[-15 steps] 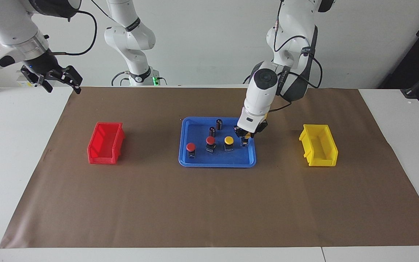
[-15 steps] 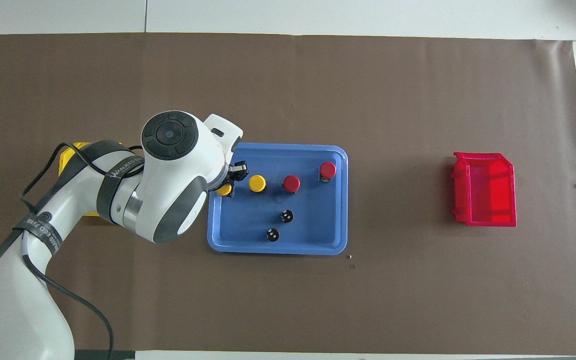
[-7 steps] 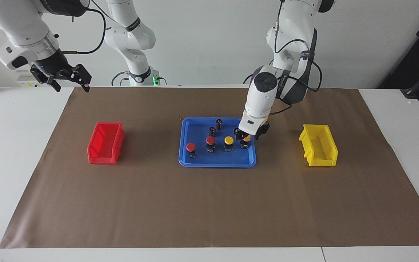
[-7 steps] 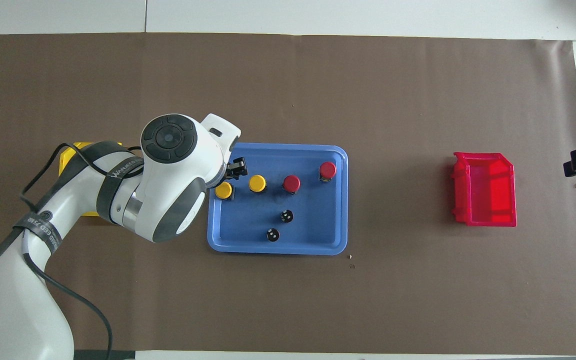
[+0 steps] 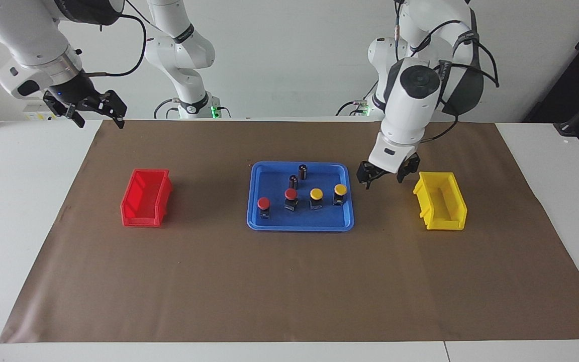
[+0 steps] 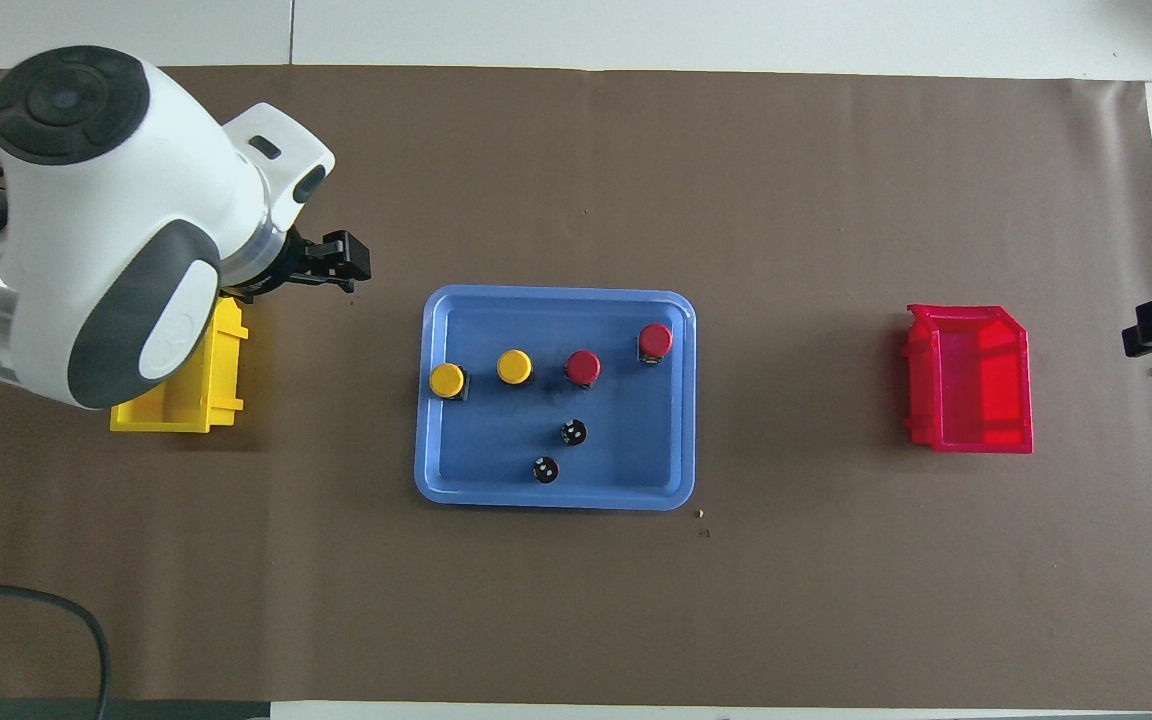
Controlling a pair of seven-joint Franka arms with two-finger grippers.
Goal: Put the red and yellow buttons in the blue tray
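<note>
We are seeing four round-capped buttons (image 5: 341, 190) sitting in the flat blue tray (image 5: 269, 221). The left gripper (image 5: 387, 177) is hanging spread and empty between tray and yellow bin (image 5: 440, 207); the right gripper (image 5: 91, 108) is waiting, spread and empty.

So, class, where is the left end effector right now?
The open left end effector hangs over the brown mat between the blue tray and the yellow bin.

One camera sits high across the desk (image 5: 289, 281), facing the robots, pretty far back. The other hangs above the robots' end, looking steeply down and forward. Both catch the same brown mat (image 6: 576, 600), just flipped half a turn.
</note>
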